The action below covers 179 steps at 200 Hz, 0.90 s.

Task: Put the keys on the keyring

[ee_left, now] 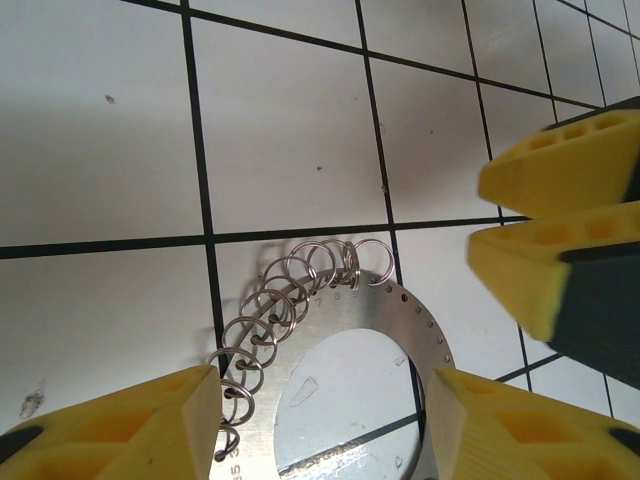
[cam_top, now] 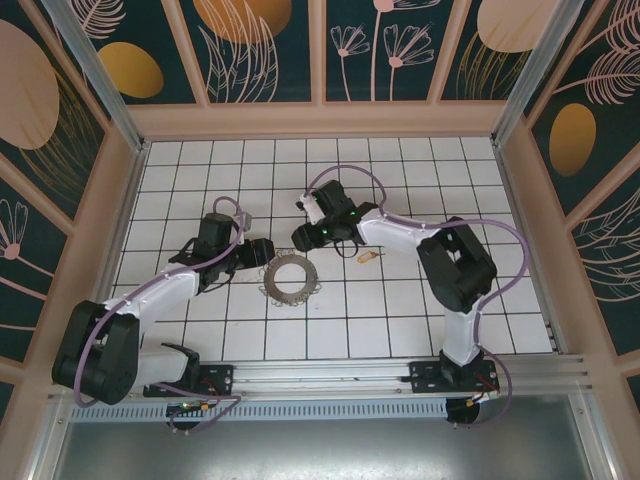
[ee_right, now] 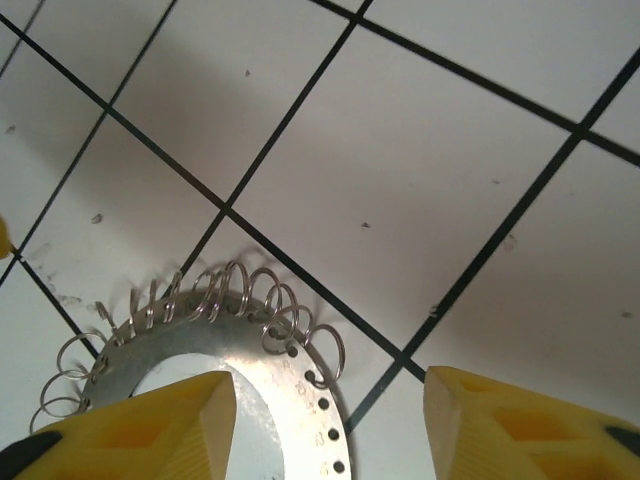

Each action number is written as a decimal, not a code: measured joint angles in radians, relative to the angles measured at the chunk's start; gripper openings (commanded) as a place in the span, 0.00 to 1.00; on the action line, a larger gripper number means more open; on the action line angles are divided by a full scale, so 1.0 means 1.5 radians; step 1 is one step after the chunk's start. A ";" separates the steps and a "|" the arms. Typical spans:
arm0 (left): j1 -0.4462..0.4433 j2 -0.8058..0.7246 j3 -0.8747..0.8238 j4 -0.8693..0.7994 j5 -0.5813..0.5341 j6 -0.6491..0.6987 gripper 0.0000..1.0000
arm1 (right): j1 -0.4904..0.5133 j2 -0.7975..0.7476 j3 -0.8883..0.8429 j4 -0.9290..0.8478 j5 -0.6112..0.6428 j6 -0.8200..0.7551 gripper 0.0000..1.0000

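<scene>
Showing the walled enclosure (cam_top: 135, 170) seen from above: its white tiled floor (cam_top: 400, 320) carries the keyring (cam_top: 290, 280) near the centre and the key (cam_top: 366, 257) just to the right of it, the two lying apart. The keyring is a flat grey disc with a large round hole through which the floor is seen. A row of small perforations along its rim holds a run of thin wire loops (ee_left: 290, 290), which stand up along part of the edge and give it a scalloped outline. The key, small and tan, lies loose on a tile beside the right arm's forearm and is joined to nothing.

The left gripper (cam_top: 268, 255) hangs at the keyring's upper left edge. In the left wrist view its jaws stand wide, one yellow finger (ee_left: 120, 430) on each side of the keyring (ee_left: 400, 330), with the looped rim between them. The right gripper (cam_top: 298, 238) hangs at the upper edge of the keyring. In the right wrist view its jaws are likewise spread, with the keyring (ee_right: 285, 395) partly between them and nothing clasped. Whether any finger touches the metal cannot be told. The key lies to the right of both grippers, outside either pair of jaws.
</scene>
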 measured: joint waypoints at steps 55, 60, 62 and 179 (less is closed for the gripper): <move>0.000 -0.003 0.003 -0.013 -0.012 0.007 0.54 | 0.000 0.039 0.008 -0.034 -0.043 0.011 0.39; 0.000 -0.003 0.004 -0.014 -0.012 0.008 0.54 | 0.000 0.039 0.008 -0.034 -0.047 0.013 0.39; 0.000 -0.003 0.004 -0.013 -0.012 0.008 0.54 | 0.000 0.039 0.008 -0.034 -0.048 0.013 0.39; 0.000 -0.015 0.008 -0.017 -0.014 0.010 0.53 | -0.007 0.083 0.030 -0.029 -0.072 0.037 0.38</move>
